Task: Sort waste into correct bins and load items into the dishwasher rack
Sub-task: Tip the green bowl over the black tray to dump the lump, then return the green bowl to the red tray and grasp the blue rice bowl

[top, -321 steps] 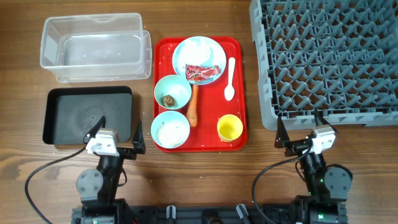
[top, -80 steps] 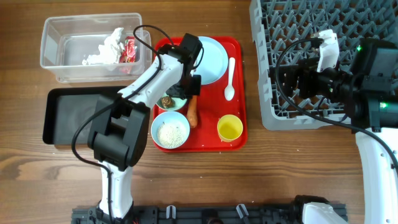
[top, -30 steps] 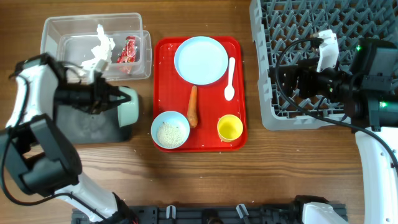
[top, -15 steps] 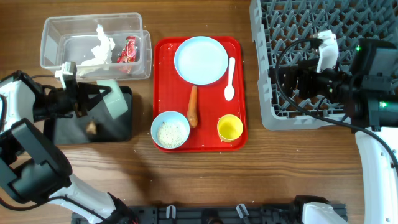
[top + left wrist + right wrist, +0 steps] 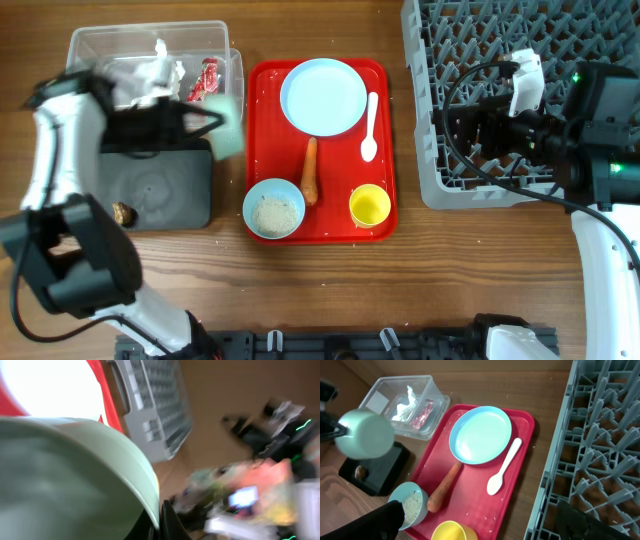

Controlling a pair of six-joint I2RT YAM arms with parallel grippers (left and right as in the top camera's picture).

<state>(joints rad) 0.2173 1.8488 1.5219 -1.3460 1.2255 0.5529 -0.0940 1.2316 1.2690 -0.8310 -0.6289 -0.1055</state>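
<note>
Wooden bench (image 5: pixel 320 290), left of frame: lump (image 5: pixel 124 213) now lies in black tray (image 5: pixel 165 185), so mint bowl (image 5: pixel 228 125), clenched in left fingers (image 5: pixel 200 120), is emptied and heading back to red tray; right fingers (image 5: pixel 390 517) spread, idle.

The table (image 5: pixel 330 290) is matt brown wood, grain showing. The tub (image 5: pixel 390 387) is clear glossy plastic; in it the tissue (image 5: pixel 405 405) is crumpled white paper, the wrapper (image 5: pixel 422 412) crinkled and shiny. The black tray (image 5: pixel 160 185) looks matt. The red tray (image 5: pixel 470 495) and plate (image 5: pixel 480 435) are smooth, glossy. The mint bowl (image 5: pixel 364 433) I hold is smooth. The rack (image 5: pixel 460 25) is dull grey plastic.
</note>
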